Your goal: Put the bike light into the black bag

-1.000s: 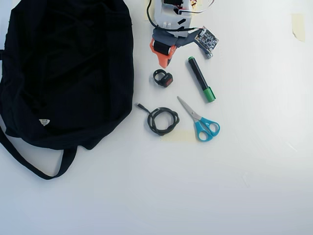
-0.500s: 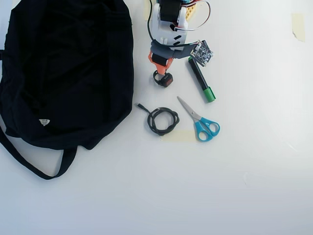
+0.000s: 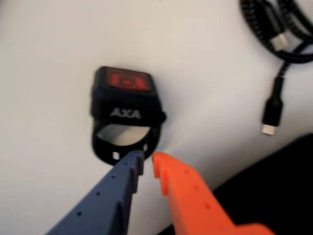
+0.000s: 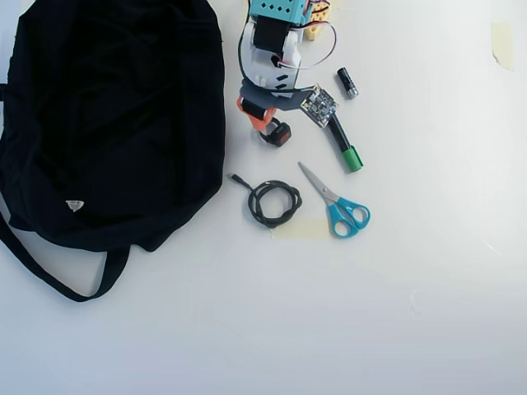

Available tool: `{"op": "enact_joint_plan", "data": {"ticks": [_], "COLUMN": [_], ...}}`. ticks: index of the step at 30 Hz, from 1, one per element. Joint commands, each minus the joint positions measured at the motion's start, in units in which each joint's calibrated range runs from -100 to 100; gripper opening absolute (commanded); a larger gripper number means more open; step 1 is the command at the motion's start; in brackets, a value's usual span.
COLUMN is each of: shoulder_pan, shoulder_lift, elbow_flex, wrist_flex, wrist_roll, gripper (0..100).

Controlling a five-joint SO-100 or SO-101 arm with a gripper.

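Gripper [image 3: 146, 159] nearly closed at bike light [image 3: 126, 105] strap

Black bag [image 4: 107, 115] cut off at top, left edges; coiled cable [image 3: 279, 29] cropped, blurred.

Bright, even light floods the white table [image 4: 428, 280] in the overhead view, sharp throughout, with only faint shadows hugging the scissors [image 4: 336, 202]; the black bag [image 4: 115, 123] swallows detail, its folds barely readable. The wrist view is softer, everything slightly blurred, more so toward the corner beyond the bike light [image 3: 124, 105], where the cable [image 3: 279, 44] smears
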Motion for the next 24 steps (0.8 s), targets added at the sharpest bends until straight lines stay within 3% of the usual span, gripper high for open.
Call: {"op": "enact_joint_plan", "data": {"ticks": [1,9,24], "shoulder_pan": [-0.3,-0.7,-4.4], "shoulder_lift": [-0.1,-0.1,-0.2], "elbow_flex": [-1.1,-1.0,1.2], "wrist_flex": [-1.1,-1.0,0.2], "wrist_roll": [0.3,-0.3,-4.3], "gripper": [8,28,28]}}
